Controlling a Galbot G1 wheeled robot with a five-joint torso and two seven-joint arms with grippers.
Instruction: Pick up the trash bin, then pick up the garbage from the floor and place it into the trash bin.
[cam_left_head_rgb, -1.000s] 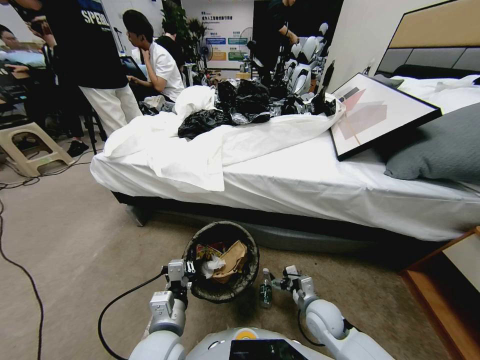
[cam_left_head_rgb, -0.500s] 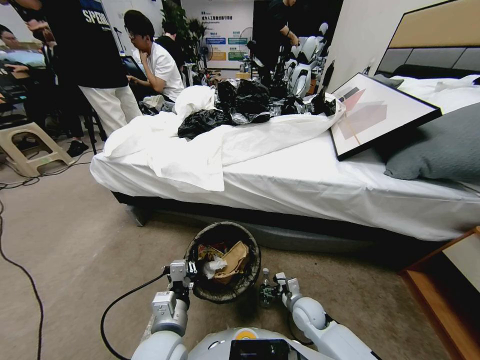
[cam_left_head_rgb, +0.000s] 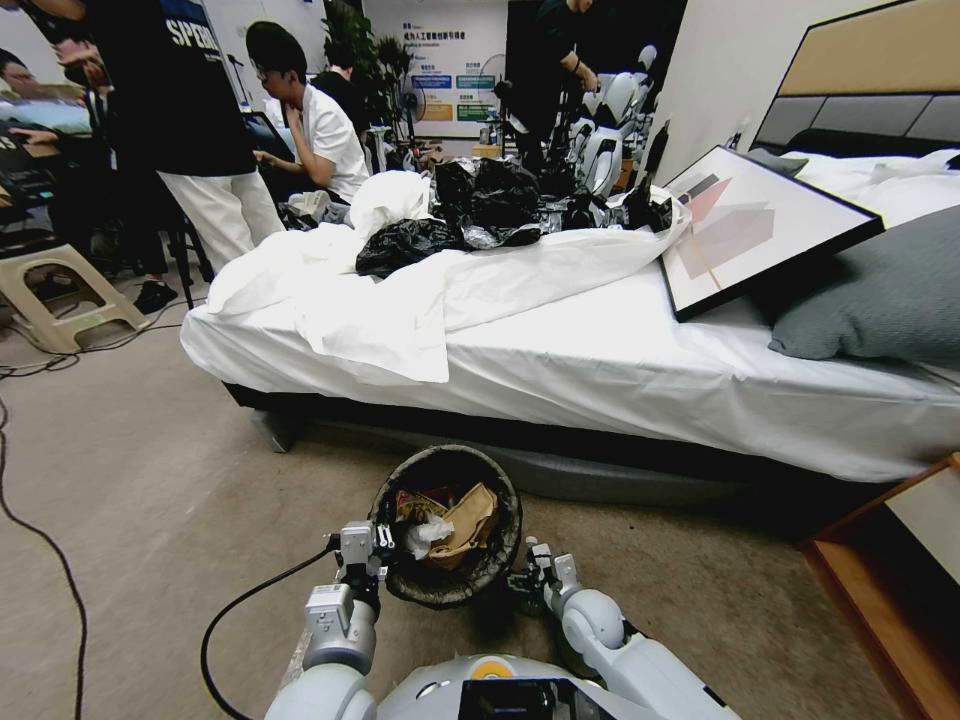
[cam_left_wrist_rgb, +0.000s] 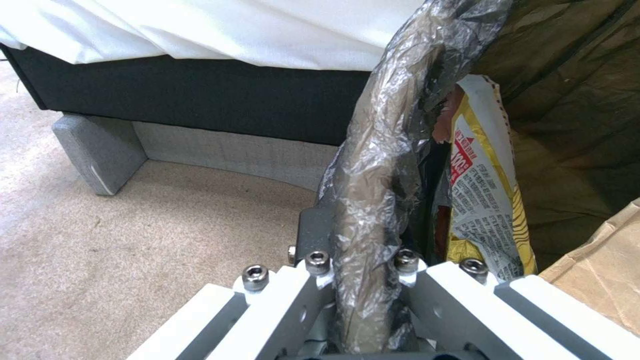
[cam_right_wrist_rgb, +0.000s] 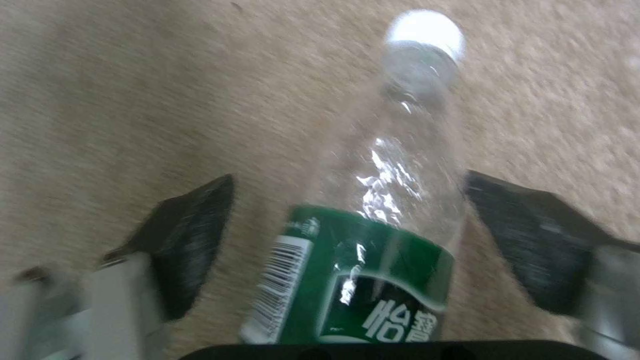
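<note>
1. Gripping the bag-wrapped rim, the left tool pinches the near-left edge of the small round dark trash bin lined w/ a dark bag; bin sits just in front of the bed, w/ litter inside (brown paper bag, white tissue).
2. Room to move: open beige short-pile carpet floor to the robot's left, crossed by a black cable; bed base closes off the front, wooden cabinet corner on the right.
3. Right tool is low, just beside the bin's right side, fingers spread either side of a small clear plastic bottle w/ green label; pads not touching it.
4. Right wrist view gives what head view hides: bottle between the dark pads, white cap pointing away, carpet under it. Can't tell if bottle stands or lies.
5. Left wrist view: rim clamped between the fingers, yellow printed wrapper inside bin, grey bed foot on carpet.
6. Both forearms reach fwd & down from the torso; right elbow bent inward toward the bin.
</note>
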